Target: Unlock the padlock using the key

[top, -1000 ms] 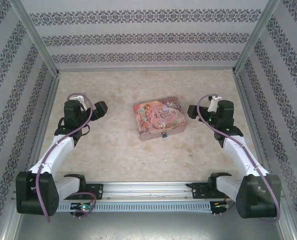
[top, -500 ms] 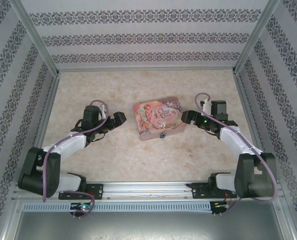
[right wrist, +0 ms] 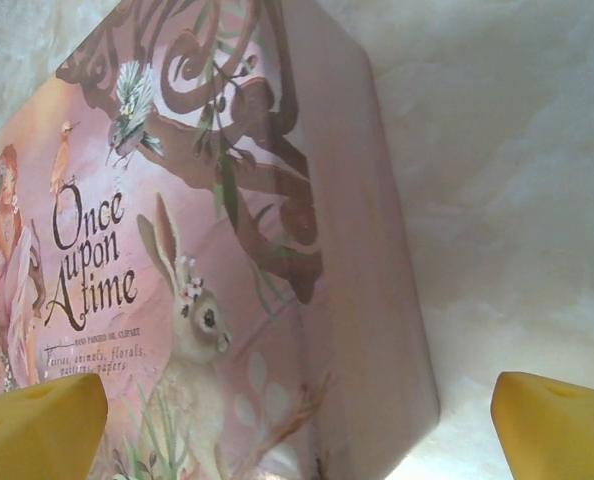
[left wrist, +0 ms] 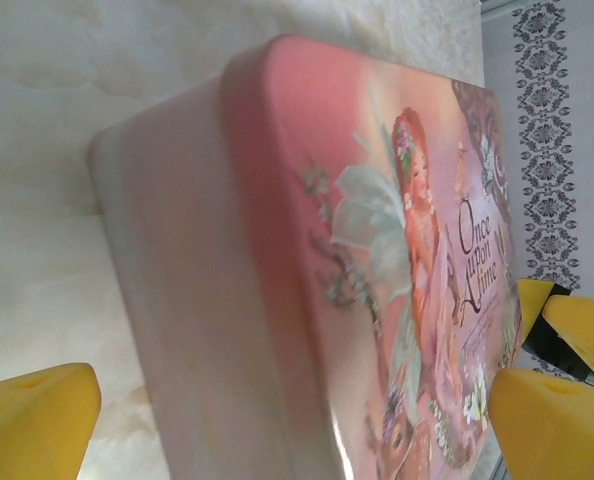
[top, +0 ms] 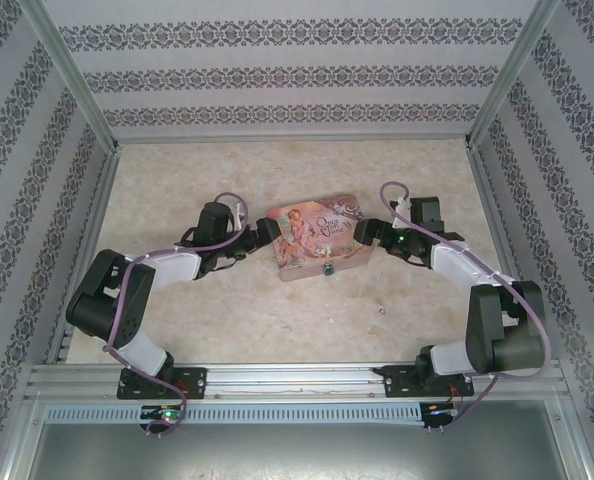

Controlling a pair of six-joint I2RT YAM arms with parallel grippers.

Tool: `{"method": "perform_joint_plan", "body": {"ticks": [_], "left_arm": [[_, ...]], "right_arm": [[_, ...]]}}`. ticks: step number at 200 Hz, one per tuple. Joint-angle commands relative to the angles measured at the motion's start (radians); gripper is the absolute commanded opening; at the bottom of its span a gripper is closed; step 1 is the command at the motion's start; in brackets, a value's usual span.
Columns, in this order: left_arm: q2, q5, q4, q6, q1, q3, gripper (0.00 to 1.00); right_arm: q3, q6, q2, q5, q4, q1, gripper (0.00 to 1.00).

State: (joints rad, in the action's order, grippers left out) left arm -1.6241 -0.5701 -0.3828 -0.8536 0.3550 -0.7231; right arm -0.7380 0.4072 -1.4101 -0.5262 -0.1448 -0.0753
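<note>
Our left gripper (top: 266, 233) and right gripper (top: 362, 232), jaws spread, flank the tin (top: 317, 236), probably to steady it. The padlock (top: 328, 270) hangs on its near side, with the key (top: 381, 310) lying nearer, to the right.

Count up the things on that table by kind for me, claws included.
pink tin box: 1
padlock: 1
key, a tiny speck: 1
claws: 2, the left claw and the right claw, both open
Total: 5
</note>
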Motion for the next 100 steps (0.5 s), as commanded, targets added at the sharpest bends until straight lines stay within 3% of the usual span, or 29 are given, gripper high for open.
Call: {"method": "perform_joint_plan", "body": {"ticks": [1, 100], "left_arm": [[-0.029, -0.023, -0.058, -0.018, 0.022, -0.038, 1.0], [-0.09, -0.069, -0.069, -0.018, 0.032, -0.103, 1.0]], "right_arm": [[-0.03, 0.024, -0.021, -0.023, 0.015, -0.021, 0.98], [-0.029, 0.036, -0.025, -0.111, 0.028, -0.069, 0.99]]}}
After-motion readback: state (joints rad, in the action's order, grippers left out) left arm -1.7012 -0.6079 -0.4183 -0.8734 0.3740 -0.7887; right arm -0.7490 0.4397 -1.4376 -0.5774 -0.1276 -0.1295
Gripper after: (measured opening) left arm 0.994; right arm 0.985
